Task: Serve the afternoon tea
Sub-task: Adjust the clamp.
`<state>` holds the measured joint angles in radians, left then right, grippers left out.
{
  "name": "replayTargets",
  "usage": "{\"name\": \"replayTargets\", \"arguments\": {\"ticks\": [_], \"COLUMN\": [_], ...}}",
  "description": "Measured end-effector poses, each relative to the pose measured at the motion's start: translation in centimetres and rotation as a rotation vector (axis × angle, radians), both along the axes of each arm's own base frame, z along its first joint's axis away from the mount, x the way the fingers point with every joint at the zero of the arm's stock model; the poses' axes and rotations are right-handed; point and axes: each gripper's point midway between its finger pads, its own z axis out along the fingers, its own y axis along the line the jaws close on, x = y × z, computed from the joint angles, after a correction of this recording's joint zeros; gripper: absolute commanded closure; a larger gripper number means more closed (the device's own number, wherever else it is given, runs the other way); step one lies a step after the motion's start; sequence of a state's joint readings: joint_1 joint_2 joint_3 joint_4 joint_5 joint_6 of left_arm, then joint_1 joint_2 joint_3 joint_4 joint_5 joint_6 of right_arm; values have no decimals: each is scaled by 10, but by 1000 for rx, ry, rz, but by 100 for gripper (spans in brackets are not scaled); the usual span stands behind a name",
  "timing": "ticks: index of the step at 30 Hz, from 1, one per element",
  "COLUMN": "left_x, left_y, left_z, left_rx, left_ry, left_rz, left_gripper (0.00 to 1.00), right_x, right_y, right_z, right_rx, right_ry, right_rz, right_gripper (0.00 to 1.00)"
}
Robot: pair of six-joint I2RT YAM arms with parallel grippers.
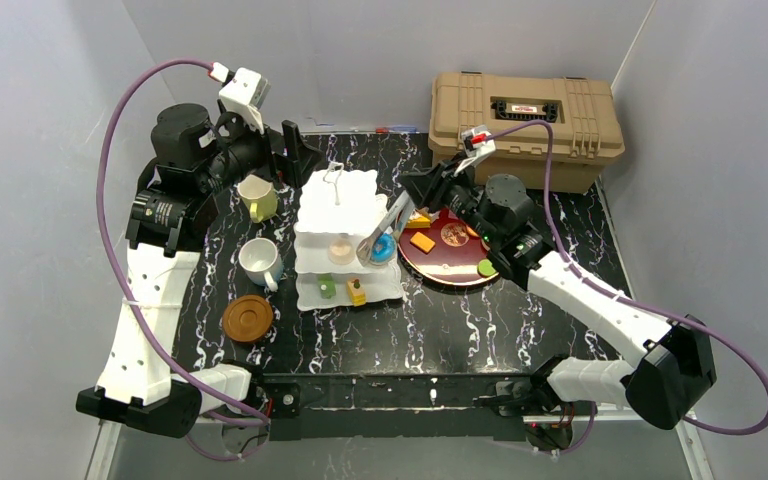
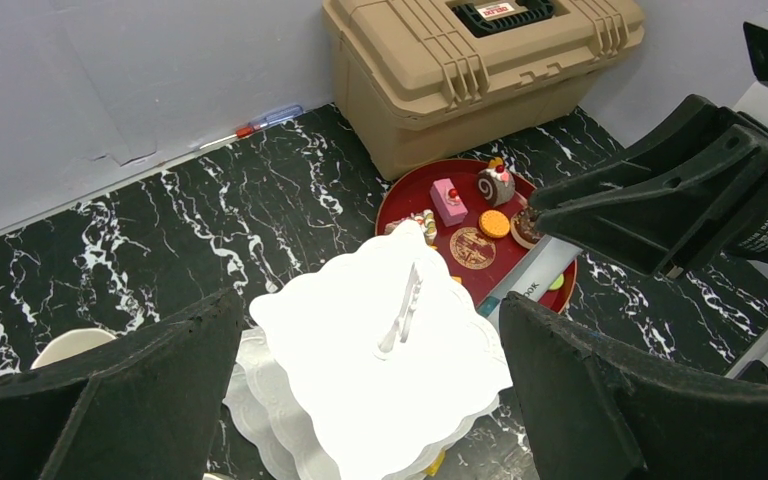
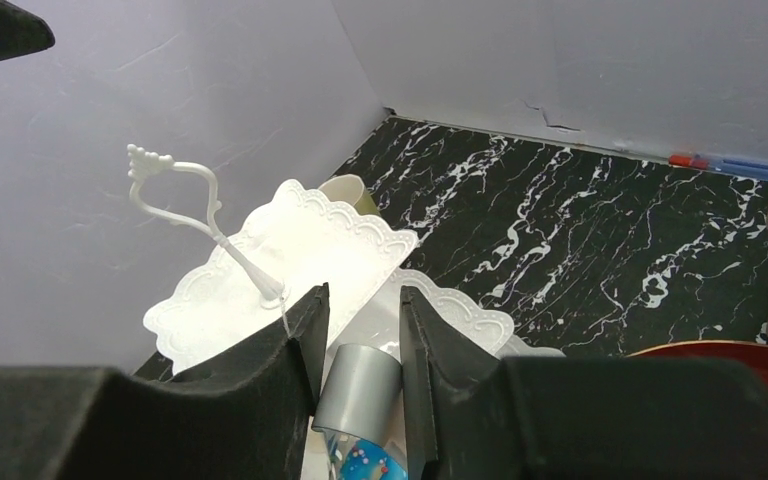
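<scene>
On the marbled black table (image 1: 460, 320), we saw the right gripper (image 3: 360, 335) clenched on silver tongs (image 1: 388, 222) that held a blue sprinkled doughnut (image 1: 383, 248) at the middle tier of the white cake stand (image 1: 350, 195). The left gripper (image 1: 300, 155) hung wide apart behind the stand. A yellow-green mug (image 1: 258, 197), a white mug (image 1: 260, 262) and a brown coaster (image 1: 248, 318) stood to its left. More pastries (image 1: 422, 242) lay on the red plate (image 1: 455, 268) to its right.

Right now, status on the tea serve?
Left tool open, empty, by cake stand. Right tool shut on tongs, blue doughnut pinched, at middle tier. Nothing blocking seen.
</scene>
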<state>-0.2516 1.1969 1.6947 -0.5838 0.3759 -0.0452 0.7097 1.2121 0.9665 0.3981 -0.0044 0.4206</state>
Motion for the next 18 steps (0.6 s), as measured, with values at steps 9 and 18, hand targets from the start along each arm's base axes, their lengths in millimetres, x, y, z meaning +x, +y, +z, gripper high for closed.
{"name": "replayTargets", "arguments": {"ticks": [9,18], "left_x": [0,-1], "left_y": [-1,-1], "left_z": [0,0], "left_rx": [-1,-6], "left_ry": [0,4], "left_rz": [-4,-7], "left_gripper": [2,2], "right_x": [5,7], "right_y": [-6,-22], "right_z": [5,27], "right_rx": [50,150], "right_ry": [25,14], "right_rz": [5,3], "right_gripper": [68,67]}}
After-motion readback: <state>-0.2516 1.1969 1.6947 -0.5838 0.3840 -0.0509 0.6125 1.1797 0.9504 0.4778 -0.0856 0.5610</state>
